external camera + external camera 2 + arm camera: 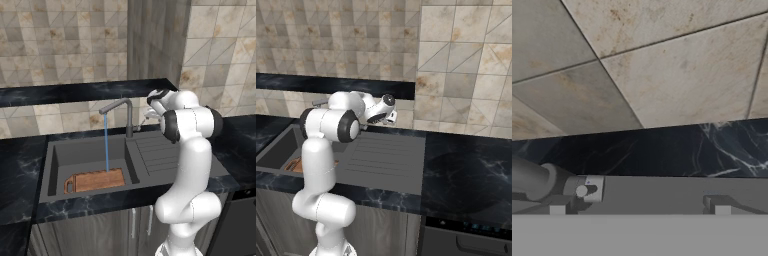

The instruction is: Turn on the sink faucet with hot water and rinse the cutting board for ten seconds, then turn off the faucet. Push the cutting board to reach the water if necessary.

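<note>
In the left base view, going from the left, the board [95, 180] lies flat on the floor of the sink [52, 165], at the near side of the basin, its handle hole toward the left end. The water [106, 142] falls in a thin blue line from the spout of the faucet [128, 116] and lands on the board near its right end, so the board already sits under the stream and I judge no push is needed. Right of the faucet post, my end effector [148, 116] is close by the small side lever, over the back of the ribbed drainboard; the black worktop [20, 170] runs round the sink on both sides. In the hand view a grey cylinder that I take for the lever [542, 182] lies just right of and above my left fingertip [558, 209], and the two tips stand well apart with nothing between them, so I am open and holding nothing. So the faucet is on and the rinse is under way; whether the water is hot I cannot tell, nor how much of the ten seconds has run. What is left, as I judge it: wait out the rinse, then work the lever to shut the water off.
</note>
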